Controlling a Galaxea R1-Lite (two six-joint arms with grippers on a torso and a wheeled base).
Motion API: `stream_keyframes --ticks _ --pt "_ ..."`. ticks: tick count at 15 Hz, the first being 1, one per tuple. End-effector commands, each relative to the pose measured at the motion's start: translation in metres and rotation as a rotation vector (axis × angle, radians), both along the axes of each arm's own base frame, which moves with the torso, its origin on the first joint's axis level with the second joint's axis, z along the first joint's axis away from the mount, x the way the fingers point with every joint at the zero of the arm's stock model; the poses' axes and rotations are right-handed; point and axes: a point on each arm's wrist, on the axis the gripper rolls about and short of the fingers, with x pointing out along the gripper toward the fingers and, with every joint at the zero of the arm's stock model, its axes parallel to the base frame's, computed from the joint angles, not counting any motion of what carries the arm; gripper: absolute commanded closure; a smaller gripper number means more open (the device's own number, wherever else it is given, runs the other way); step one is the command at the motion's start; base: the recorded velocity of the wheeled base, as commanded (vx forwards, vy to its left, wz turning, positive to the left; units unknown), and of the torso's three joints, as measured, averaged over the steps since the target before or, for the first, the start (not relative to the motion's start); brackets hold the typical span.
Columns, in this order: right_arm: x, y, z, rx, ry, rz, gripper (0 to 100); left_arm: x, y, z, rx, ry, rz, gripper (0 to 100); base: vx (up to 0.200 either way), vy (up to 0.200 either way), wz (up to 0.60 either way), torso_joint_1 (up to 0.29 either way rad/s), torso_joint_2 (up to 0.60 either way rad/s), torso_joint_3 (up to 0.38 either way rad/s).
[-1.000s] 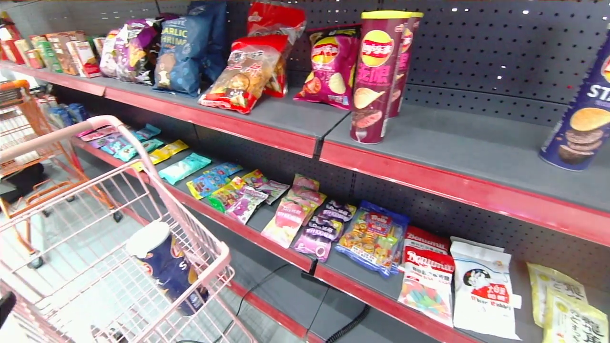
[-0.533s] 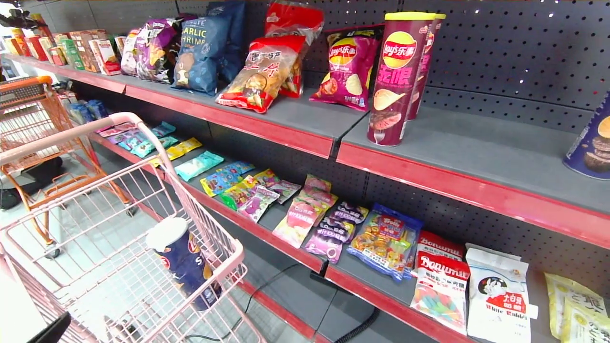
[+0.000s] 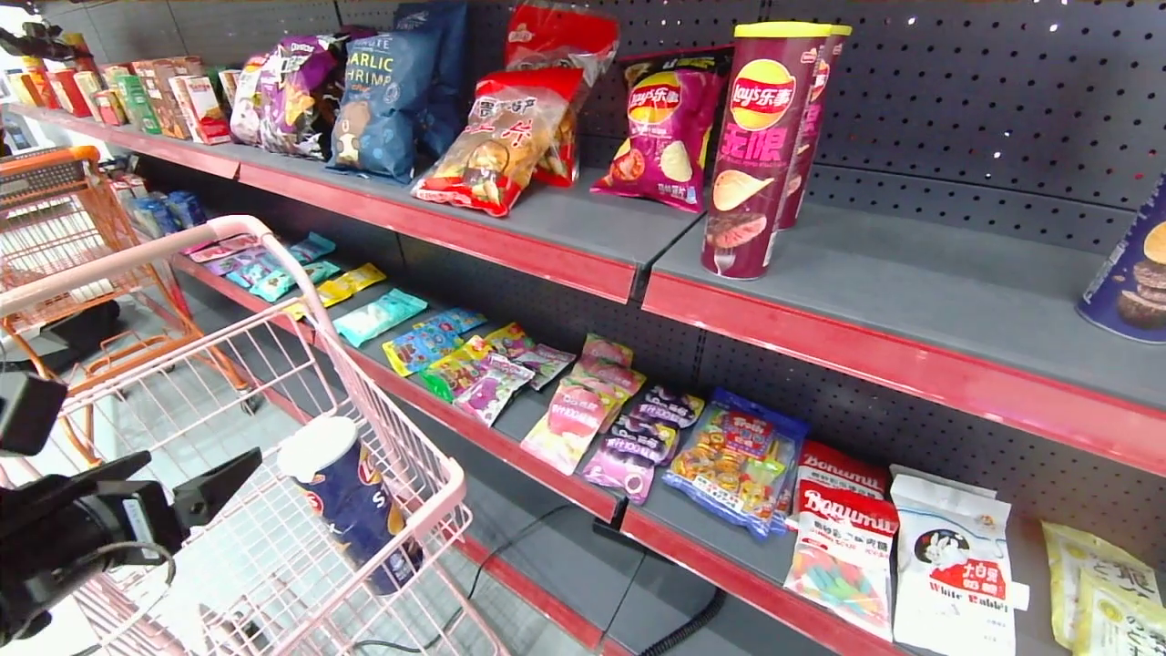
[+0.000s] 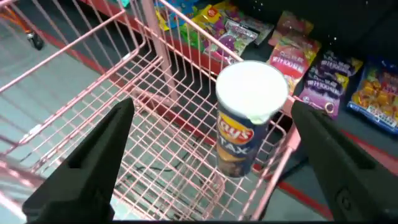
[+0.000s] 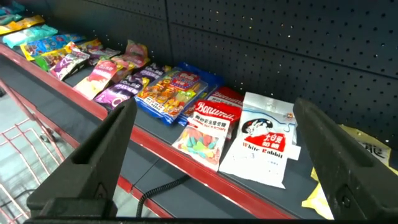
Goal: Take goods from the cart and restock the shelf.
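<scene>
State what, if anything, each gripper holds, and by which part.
Nothing is held. Both are open: the left gripper near the blue chip can, the right gripper facing the lower shelf.

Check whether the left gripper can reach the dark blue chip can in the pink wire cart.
Probably yes: the open left gripper faces the can, nothing between; cart wall sits close.

The upper shelf board (image 3: 911, 282) carries leaning chip bags (image 3: 492, 137), two upright maroon cans (image 3: 751, 150) and, at the right edge, a navy can (image 3: 1130, 273). Flat candy packets (image 3: 583, 419) lie in rows on the lower shelf board (image 3: 729, 576). The pink cart (image 3: 442, 497) holds one white-lidded can (image 3: 351, 501).
</scene>
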Motion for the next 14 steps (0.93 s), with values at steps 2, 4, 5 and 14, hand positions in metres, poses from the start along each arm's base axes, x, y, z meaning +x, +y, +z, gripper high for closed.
stream_keyframes --ticks 2,4,5,14 --pt "0.000 0.000 0.000 0.000 0.002 0.001 0 0.039 0.002 -0.032 0.016 0.111 -0.051 0 0.000 0.000 0.00 0.000 0.00 0.000" --pt "0.000 0.000 0.000 -0.002 0.002 0.002 0 0.043 0.000 -0.036 0.017 0.122 -0.108 0 0.000 0.000 0.00 0.000 0.00 0.000" --pt "0.000 0.000 0.000 -0.002 0.002 0.001 0 0.043 -0.002 -0.038 0.028 0.128 -0.140 0 0.000 0.000 0.00 0.000 0.00 0.000" --pt "0.000 0.000 0.000 -0.002 0.002 0.002 0 0.070 -0.014 -0.072 0.022 0.177 -0.279 0 0.000 0.000 0.00 0.000 0.00 0.000"
